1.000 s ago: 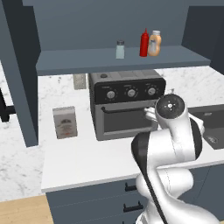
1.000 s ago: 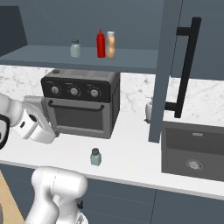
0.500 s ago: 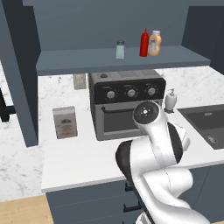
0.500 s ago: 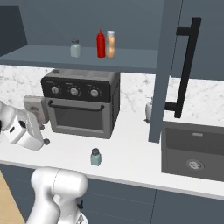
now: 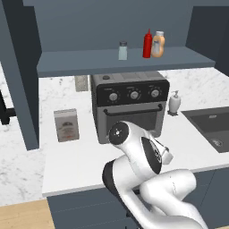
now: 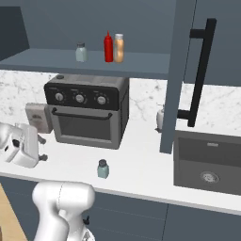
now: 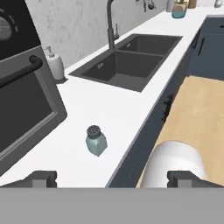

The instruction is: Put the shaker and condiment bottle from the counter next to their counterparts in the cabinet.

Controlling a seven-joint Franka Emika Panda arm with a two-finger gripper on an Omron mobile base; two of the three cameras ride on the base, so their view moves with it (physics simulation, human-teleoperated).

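Right base view is showing the small squat shaker (image 6: 103, 168) with its translucent pale teal body and grey rounded cap standing upright on the white counter (image 6: 141, 160), in front of the black and grey toaster oven (image 6: 87, 110) and toward that oven's right corner, close to the counter's front edge. Hand view is looking at the same shaker (image 7: 96, 140) from low along the worktop, with the oven's door at the left and the dark double sink (image 7: 127, 61) beyond it. The two-finger gripper (image 7: 112, 178) is standing with its jaws spread wide and nothing between them; the shaker is sitting well ahead of the fingertips (image 7: 41, 178), untouched. In the right base view the white hand is hanging to the left of the oven, above the counter's front edge.

Above the oven, on the wide flat shelf of the dark blue-grey wall cabinet (image 5: 125, 60), the small bright red squeeze bottle (image 5: 147, 44) with its pointed nozzle is standing just beside the orange-amber bottle with a white cap (image 5: 158, 44), on that bottle's left. The paler greenish shaker with a grey cap (image 5: 122, 50) is standing farther left on the same shelf, apart from both bottles.

A small pale grey box (image 5: 66, 125) is standing on the counter left of the oven, and a white soap dispenser (image 5: 174, 102) is sitting to the oven's right.
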